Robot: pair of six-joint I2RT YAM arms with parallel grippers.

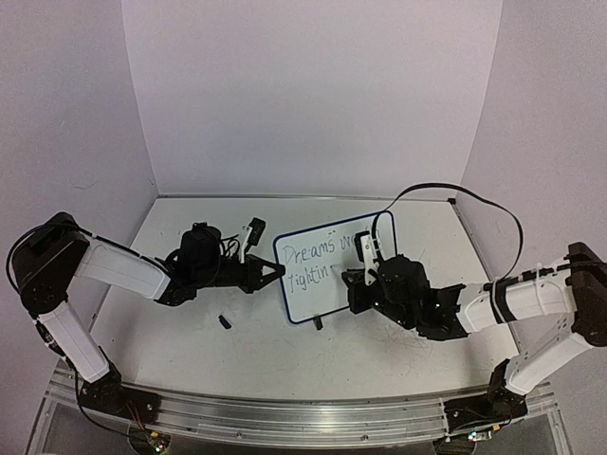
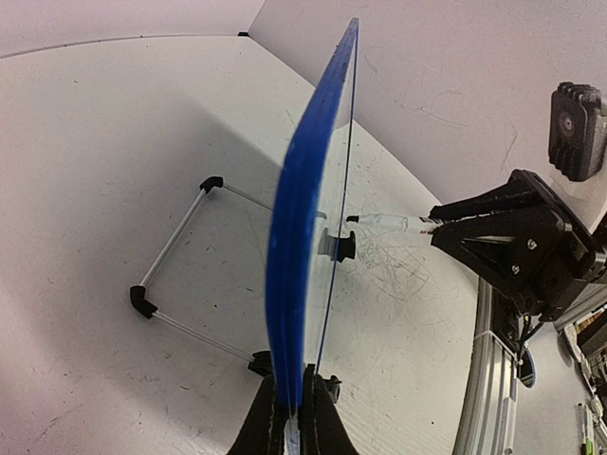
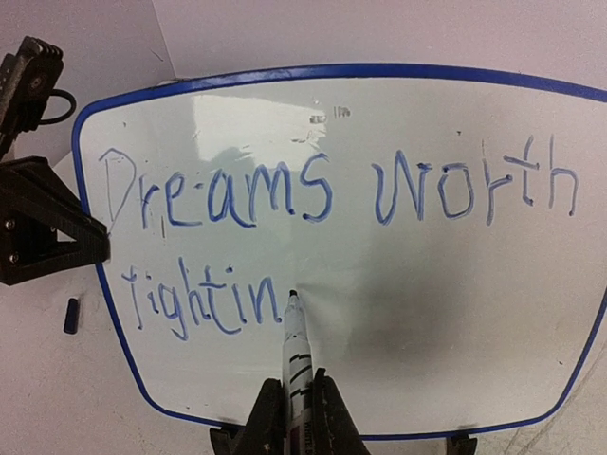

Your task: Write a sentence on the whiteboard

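Note:
The whiteboard (image 1: 327,284), white with a dark blue rim, stands upright mid-table on small black feet. My left gripper (image 1: 277,272) is shut on its left edge; the left wrist view shows the rim (image 2: 296,237) edge-on between the jaws of that gripper (image 2: 292,372). My right gripper (image 3: 296,381) is shut on a white marker (image 3: 297,346), whose tip touches the board just right of the last letter. The sentence (image 3: 322,190) in blue reads "Dreams worth" with "fightin" below it. From above, the right gripper (image 1: 365,273) covers the board's right part.
A small dark marker cap (image 1: 226,321) lies on the table left of the board's front, and shows as the cap (image 3: 71,316) in the right wrist view. A wire stand (image 2: 175,248) props the board from behind. White walls enclose the table on three sides.

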